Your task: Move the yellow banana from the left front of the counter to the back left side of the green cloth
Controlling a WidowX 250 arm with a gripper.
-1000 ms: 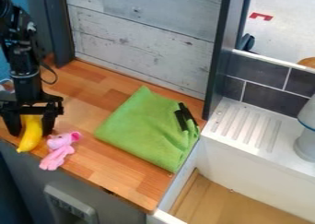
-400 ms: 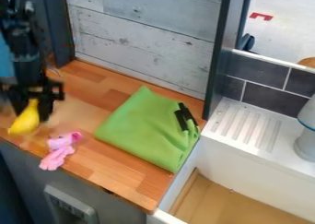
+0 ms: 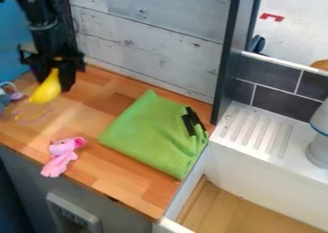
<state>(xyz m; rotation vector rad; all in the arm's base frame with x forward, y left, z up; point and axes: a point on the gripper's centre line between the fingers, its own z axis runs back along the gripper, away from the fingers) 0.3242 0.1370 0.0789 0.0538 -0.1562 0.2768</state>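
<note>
Wood in patches of orange and pale brown is seen across the bench (image 3: 102, 167), where a folded green cloth (image 3: 150, 133) is laid. Two black pieces (image 3: 192, 122) are set side by side on the cloth's right part. Behind the cloth, the bench is backed by grey-white boards (image 3: 150, 45), marked with dark knots and streaks, and these are bounded at the right by a dark post (image 3: 227, 59). Beyond the post, to the right of the cloth, dark tiles (image 3: 272, 74) with pale joints are seen above a white ribbed ledge (image 3: 256, 131). A white container (image 3: 320, 145) ringed in blue is stood on the ledge, well apart from the cloth. A wooden floor is seen in the recess (image 3: 221, 210) below the ledge, and a grey front (image 3: 32, 181) is seen under the bench edge.

To the left of the cloth, a pink toy (image 3: 61, 156) is laid near the front edge. Farther left and back, thin coloured loops (image 3: 30, 115) are seen.

The black arm (image 3: 48, 28) is brought in from the upper left and angled downward, with its gripper (image 3: 53, 82) pointed down, left of and behind the cloth. A yellow banana (image 3: 46, 90) is held between the jaws, its lower end slanted toward the left, behind the pink toy and apart from the cloth.
</note>
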